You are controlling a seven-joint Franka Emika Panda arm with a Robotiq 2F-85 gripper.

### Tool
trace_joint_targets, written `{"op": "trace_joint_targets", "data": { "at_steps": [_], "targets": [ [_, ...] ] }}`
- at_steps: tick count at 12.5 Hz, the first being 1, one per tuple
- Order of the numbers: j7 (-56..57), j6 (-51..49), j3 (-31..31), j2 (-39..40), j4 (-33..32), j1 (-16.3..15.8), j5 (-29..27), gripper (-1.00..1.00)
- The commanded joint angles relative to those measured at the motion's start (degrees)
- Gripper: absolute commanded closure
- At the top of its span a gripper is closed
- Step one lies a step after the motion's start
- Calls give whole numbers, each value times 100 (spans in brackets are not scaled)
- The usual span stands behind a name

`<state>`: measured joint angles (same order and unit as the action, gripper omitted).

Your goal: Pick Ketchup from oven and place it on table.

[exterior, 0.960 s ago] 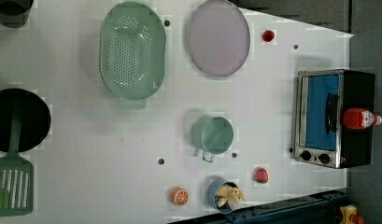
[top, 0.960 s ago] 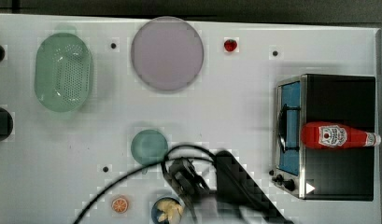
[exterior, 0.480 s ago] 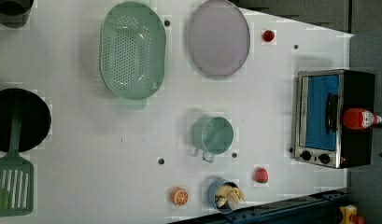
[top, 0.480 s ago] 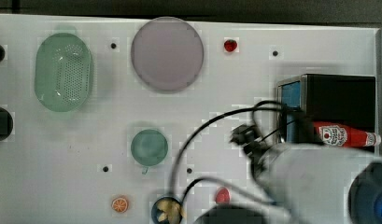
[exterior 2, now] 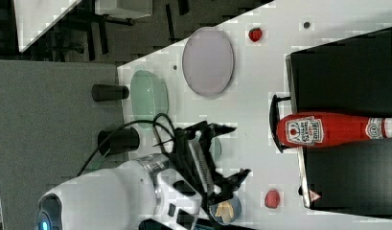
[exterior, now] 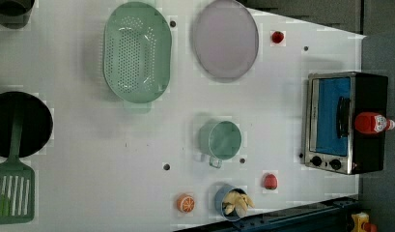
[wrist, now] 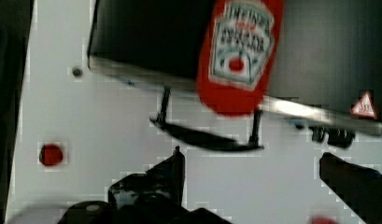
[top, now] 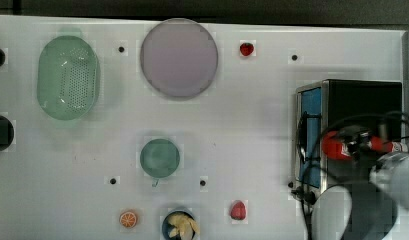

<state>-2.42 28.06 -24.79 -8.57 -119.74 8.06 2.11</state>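
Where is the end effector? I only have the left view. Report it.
Observer: In the right view the end effector hangs over the table, to the right view's left of the oven.
Operator: Give me the jaws.
Observer: Wide open, holding nothing.
Operator: Now the bottle.
Observer: In the wrist view the ketchup bottle lies on the oven's top, its base overhanging the door handle.

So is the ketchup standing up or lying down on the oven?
Lying down. The ketchup rests on its side on the oven top, cap pointing away from the door, its base overhanging the front edge above the handle.
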Motion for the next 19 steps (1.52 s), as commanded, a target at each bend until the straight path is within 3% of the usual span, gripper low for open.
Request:
{"op": "trace_joint_targets", "data": {
  "at_steps": [1,6,9,12,13,14,16,19],
  "targets": [
    [235,575,-312,398,101,-235,84,-100],
    [231,1284,-710,1320,203,-205,15,-100],
    [228,1255,-839,1647,199,-178,-571,-100],
    [228,1472,-838,1747,237,-162,-572,-100],
    [228,1476,-852,1753,217,-149,-572,-78],
    [228,1479,-851,1792,211,-147,-574,-40],
    [228,1482,-849,1838,241,-151,-574,-1],
    [235,1071,-611,1484,675,-291,-570,-1]
  ]
}}
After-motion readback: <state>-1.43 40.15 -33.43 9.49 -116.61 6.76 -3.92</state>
